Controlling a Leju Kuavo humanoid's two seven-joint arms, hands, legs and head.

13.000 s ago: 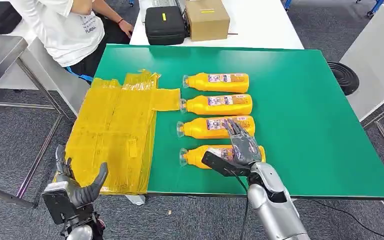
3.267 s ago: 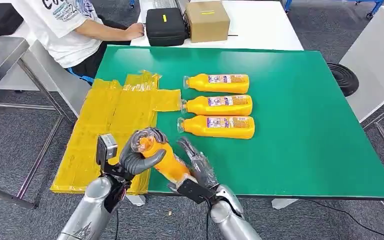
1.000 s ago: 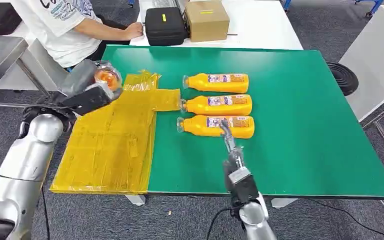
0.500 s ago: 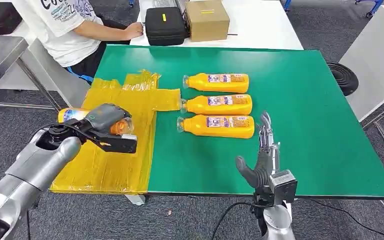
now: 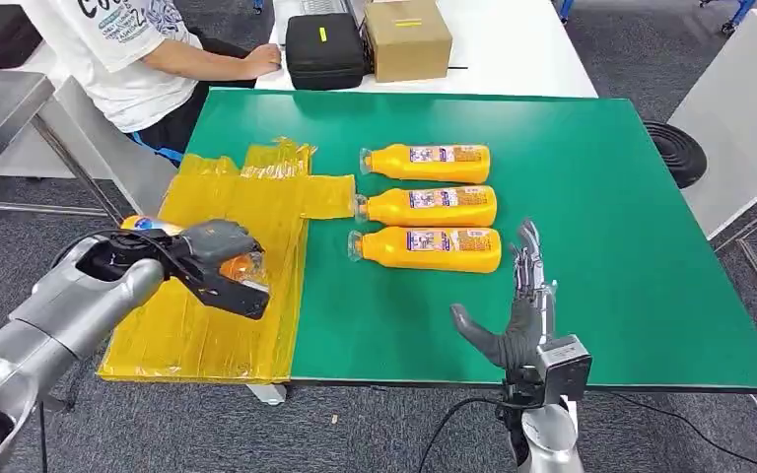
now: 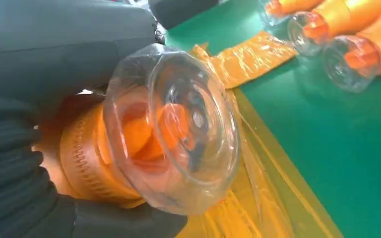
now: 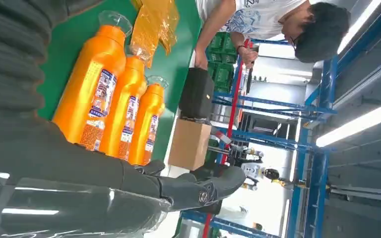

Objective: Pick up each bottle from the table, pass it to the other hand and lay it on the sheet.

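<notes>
The left hand (image 5: 219,258) grips an orange bottle (image 6: 129,148) over the yellow sheet (image 5: 227,286), perhaps touching it. The right hand (image 5: 517,315), fingers spread, stands at the table's (image 5: 601,197) near edge.

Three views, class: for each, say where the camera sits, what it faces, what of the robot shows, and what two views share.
Head view: high on the body, facing forward and down at the green table; both arms show, left hand, right hand.
Left wrist view: behind the left hand, facing the held bottle cap-on.
Right wrist view: behind the right hand, facing across the table.
Shared: all three show the three lying bottles and yellow sheet.
</notes>
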